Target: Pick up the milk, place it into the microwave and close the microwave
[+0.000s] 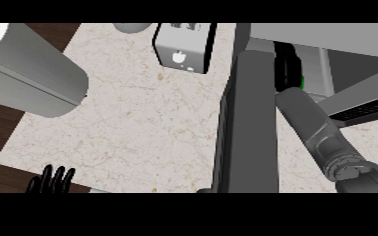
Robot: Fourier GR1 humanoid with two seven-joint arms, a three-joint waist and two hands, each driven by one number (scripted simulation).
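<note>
Seems late in the task: right forearm reaching into the open microwave past its door. Right hand partly visible inside, fingers impossible to judge; only a green bit of the milk visible in there. Door still to close. Left hand held low-left in the air at the tabletop's near edge, fingers straight, empty. No readable writing; toaster bears only a small emblem

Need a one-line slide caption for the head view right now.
Right forearm reaches into the microwave past its open door; left hand is held at the lower edge.
</note>
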